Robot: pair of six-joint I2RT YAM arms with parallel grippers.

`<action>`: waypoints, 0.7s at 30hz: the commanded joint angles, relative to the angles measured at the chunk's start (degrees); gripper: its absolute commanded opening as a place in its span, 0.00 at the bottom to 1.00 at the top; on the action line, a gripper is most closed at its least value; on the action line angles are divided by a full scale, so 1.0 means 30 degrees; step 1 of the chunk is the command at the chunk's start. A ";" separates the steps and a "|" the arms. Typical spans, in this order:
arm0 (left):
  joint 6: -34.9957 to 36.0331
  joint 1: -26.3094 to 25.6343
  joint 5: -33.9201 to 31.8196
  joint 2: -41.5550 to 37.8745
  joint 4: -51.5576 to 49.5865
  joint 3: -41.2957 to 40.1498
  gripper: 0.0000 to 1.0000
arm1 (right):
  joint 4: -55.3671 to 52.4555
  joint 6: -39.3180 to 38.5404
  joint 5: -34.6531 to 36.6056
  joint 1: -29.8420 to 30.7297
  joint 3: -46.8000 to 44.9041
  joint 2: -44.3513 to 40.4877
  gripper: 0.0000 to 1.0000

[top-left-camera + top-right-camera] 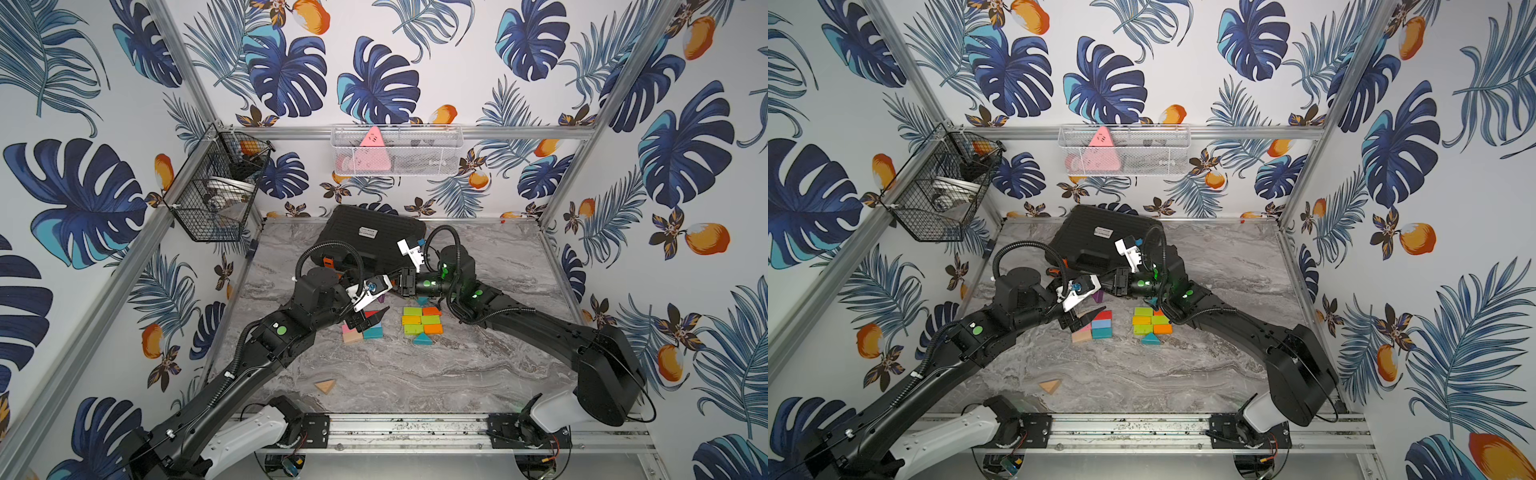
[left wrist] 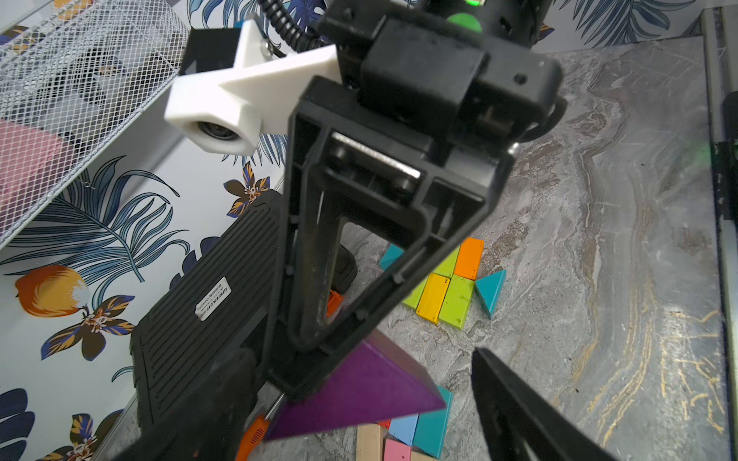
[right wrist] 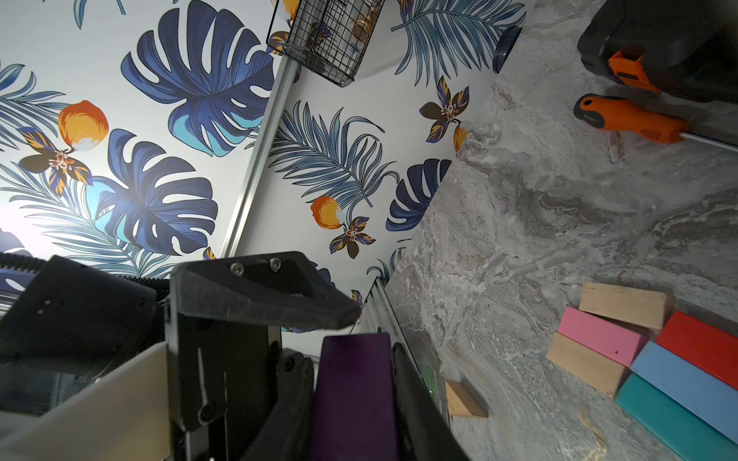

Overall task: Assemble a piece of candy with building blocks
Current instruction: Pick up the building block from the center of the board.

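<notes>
the likeliest slip here is a dropped purple triangular wooden wedge (image 3: 355, 395). it hangs in the air in the right claw (image 2: 315, 359), above the grey marbled surface (image 1: 415, 374) and high over the loose cluster of pink, red, blue, teal and plain wood bricks (image 1: 360, 330). if that grip were let go before the left claw (image 1: 369, 319) has closed, the wedge would fall onto those bricks and scatter them. its sloped faces are another worry, since flat pads closing on a slant could squeeze it out sideways. the two claws are also crowded nose to nose, so a small misaim could knock finger against finger or twist the wedge in its grip. a wide swing low down could brush the tidy block of green, yellow and orange bricks (image 1: 422, 320), which lies just beside with teal wedges (image 1: 422, 338) at its two ends.

the right claw is clamped on the wedge, one finger on each flat side, as the right wrist view shows. the left claw stands wide apart, its fingers (image 2: 519, 407) on either side of the wedge. there is a gap on the clear side, and the other finger is too blurred to tell if it touches. it holds nothing.
</notes>
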 commanded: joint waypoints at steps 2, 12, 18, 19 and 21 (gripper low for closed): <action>0.0361 -0.0126 -0.0761 -0.0011 0.0924 -0.0137 0.82 | 0.1080 0.0355 -0.0332 -0.0003 0.0017 0.0062 0.28; 0.0040 -0.0208 -0.1850 0.0363 0.1711 -0.0449 0.61 | 0.1160 0.0305 -0.0320 -0.0004 -0.0130 -0.0012 0.28; -0.0108 -0.0279 -0.2323 0.0175 0.1803 -0.0560 0.48 | 0.1155 0.0206 -0.0274 -0.0003 -0.0165 0.0095 0.29; -0.0214 -0.0287 -0.2397 0.0064 0.1747 -0.0565 0.46 | 0.1113 0.0206 -0.0251 -0.0003 -0.0196 0.0105 0.30; -0.0920 -0.0301 -0.2571 -0.0210 0.1516 -0.0560 0.42 | 0.0680 0.0025 -0.0001 -0.0032 -0.0132 0.0102 0.41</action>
